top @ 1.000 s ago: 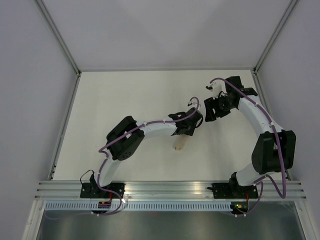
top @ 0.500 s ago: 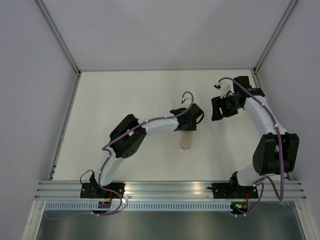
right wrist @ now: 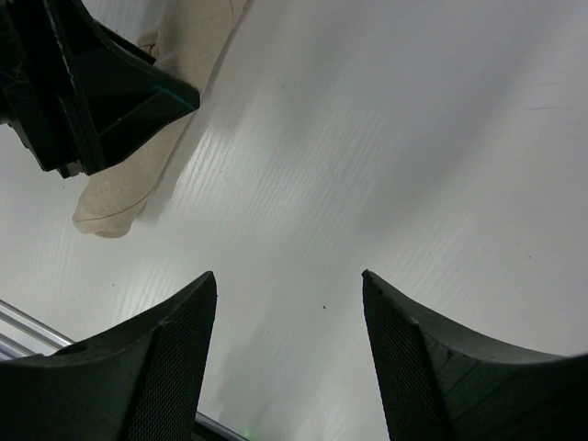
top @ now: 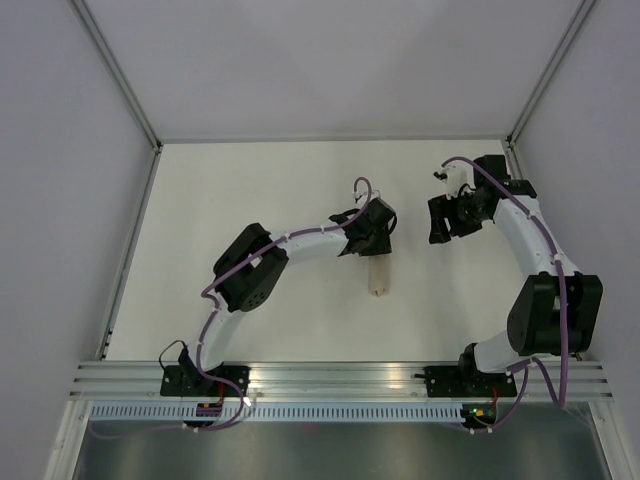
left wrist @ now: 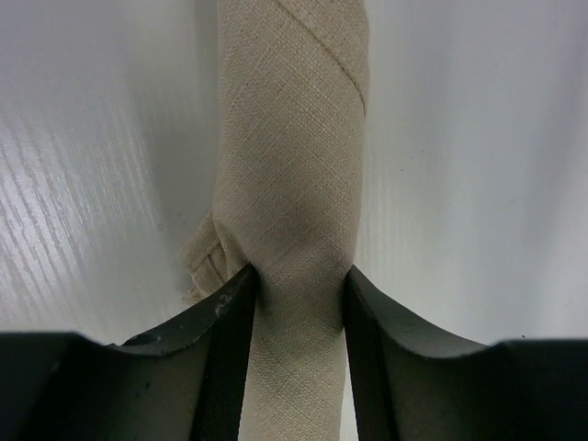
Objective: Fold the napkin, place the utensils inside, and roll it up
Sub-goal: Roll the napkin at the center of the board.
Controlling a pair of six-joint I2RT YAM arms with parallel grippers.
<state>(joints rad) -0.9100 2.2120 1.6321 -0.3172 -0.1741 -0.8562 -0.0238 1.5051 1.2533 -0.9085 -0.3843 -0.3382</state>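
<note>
The napkin [top: 378, 280] is a tan roll lying on the white table [top: 250, 200], its long axis running toward the near edge. In the left wrist view the roll [left wrist: 294, 138] passes between my left gripper's [left wrist: 299, 276] two black fingers, which press on both its sides and pinch it slightly; a loose folded corner sticks out at the left. From above, the left gripper [top: 374, 250] covers the roll's far end. My right gripper [top: 440, 222] hangs open to the right, apart from the roll, nothing between its fingers [right wrist: 289, 280]. No utensils show.
The right wrist view shows the left gripper [right wrist: 92, 92] on the napkin's [right wrist: 119, 197] far part, and the table's metal front rail [right wrist: 18, 335] at lower left. Grey walls enclose the table on three sides.
The left gripper has shifted right and slightly farther with the roll, which now points more straight toward the near edge. The right gripper has drawn back to the right.
</note>
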